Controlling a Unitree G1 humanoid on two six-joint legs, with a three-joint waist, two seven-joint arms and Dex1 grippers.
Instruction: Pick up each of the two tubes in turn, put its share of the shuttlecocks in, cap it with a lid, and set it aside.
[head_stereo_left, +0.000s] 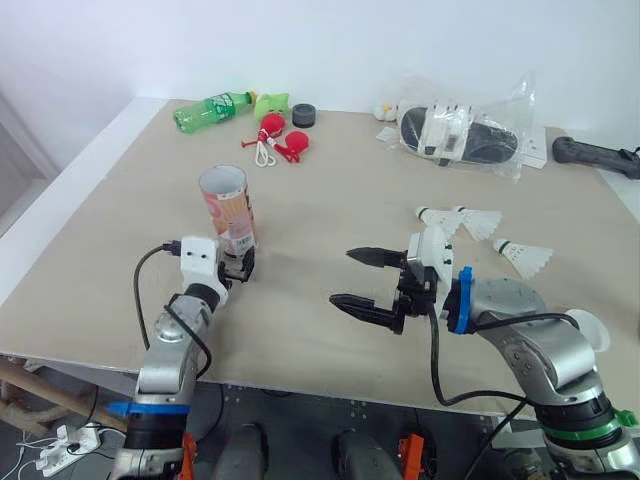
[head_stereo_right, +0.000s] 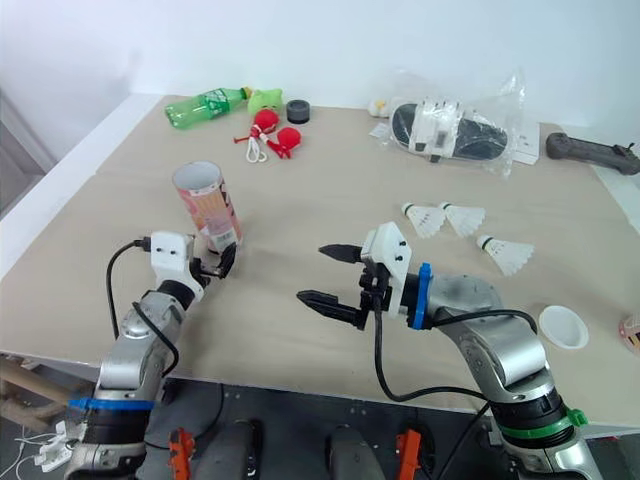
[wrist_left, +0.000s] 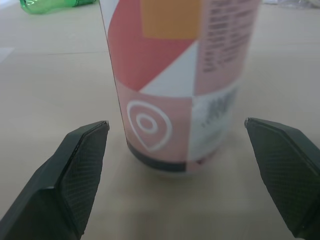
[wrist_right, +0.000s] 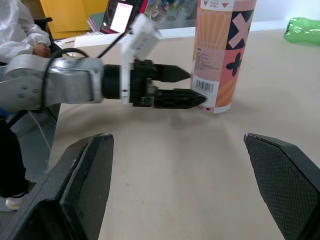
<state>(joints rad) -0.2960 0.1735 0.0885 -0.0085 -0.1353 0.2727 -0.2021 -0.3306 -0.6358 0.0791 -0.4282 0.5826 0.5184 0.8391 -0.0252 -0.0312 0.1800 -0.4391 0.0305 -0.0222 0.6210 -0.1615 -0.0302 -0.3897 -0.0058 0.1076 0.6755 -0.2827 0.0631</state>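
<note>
Left eye view, quick rundown. Tube (head_stereo_left: 228, 208) upright on the table (head_stereo_left: 330, 200), long axis vertical, open mouth up, base down, over on the robot's left side. Left gripper (head_stereo_left: 240, 265) right at the base, fingers spread w/ the tube btwn them, not clamped: gap on both sides in the left wrist view. Right gripper (head_stereo_left: 342, 276) low over mid-table, fingers wide apart too, nothing in them, tips aimed toward the tube.

Three shuttlecocks (head_stereo_left: 480, 222) flat on their sides to the right, well apart from the tube. White lid (head_stereo_right: 563, 326) near the right front edge.

Far end: green bottle (head_stereo_left: 212, 110), red bits (head_stereo_left: 280, 140), clear bag (head_stereo_left: 460, 130) w/ black-and-white stuff inside. Beige tabletop, plain white wall behind. Right wrist view: person's white sleeve (wrist_right: 17, 35) + yellow cabinet (wrist_right: 75, 17) beyond the table.
</note>
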